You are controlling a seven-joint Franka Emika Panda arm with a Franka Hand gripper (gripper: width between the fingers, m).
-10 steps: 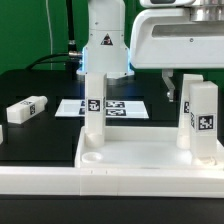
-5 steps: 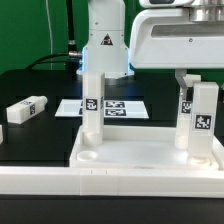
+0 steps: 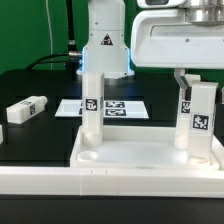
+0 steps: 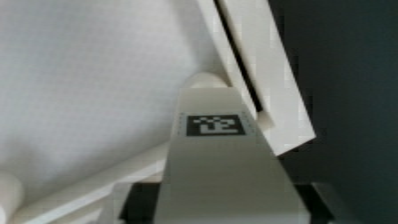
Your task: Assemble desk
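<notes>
Black table point(image 3: 30, 140), desk tabletop point(image 3: 150, 162) on it. Gripper point(image 3: 196, 84): jaws clamped on upright leg point(image 3: 200, 125), standing in tabletop's corner socket. Step, likely: seating this leg. Next move probably calls for twisting it home, held vertical.

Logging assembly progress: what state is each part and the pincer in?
Tabletop: flat on table, rim up.
Gripped leg: upright on tabletop, held.
Standing leg: upright on tabletop, ungripped.
Loose leg: lying on table.
Pincer: shut on gripped leg.
</notes>
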